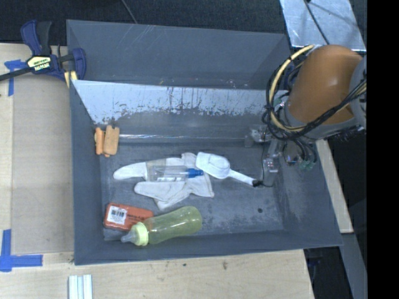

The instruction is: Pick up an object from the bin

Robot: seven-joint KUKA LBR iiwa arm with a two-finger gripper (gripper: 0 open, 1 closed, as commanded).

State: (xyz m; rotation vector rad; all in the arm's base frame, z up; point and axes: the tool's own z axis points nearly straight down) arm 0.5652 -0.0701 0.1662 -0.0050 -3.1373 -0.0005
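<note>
View from above into a grey metal bin (187,55). My arm comes in from the right. Its rounded orange wrist cover (324,83) sits over the bin's right rim, with black and yellow cables (278,101) looped beside it.

My claw (268,179) hangs low over the right part of the bin floor, pointing down. Whether it is released or clenched, I cannot tell.

Just beside its tip, on the left, lies the end of a white plastic scoop (216,165). The scoop's thin handle runs from the claw's tip up and left to a rounded bowl near the middle of the floor. I cannot tell whether the claw touches the handle.

The scoop's bowl rests at the right end of a small heap in the middle of the floor. In that heap a clear syringe (168,173) with a blue tip lies on its side, across a crumpled white cloth (171,190).

Nearer the front wall, a baby bottle (171,223) of pale yellow-green lies on its side, its yellowish teat pointing left. Touching it on the left is a flat orange-red packet (124,215) with a white barcode label.

Well apart from these, against the left wall near the back, two small orange pieces (106,141) stand side by side. The floor under my claw and towards the front right corner is bare grey metal.
</note>
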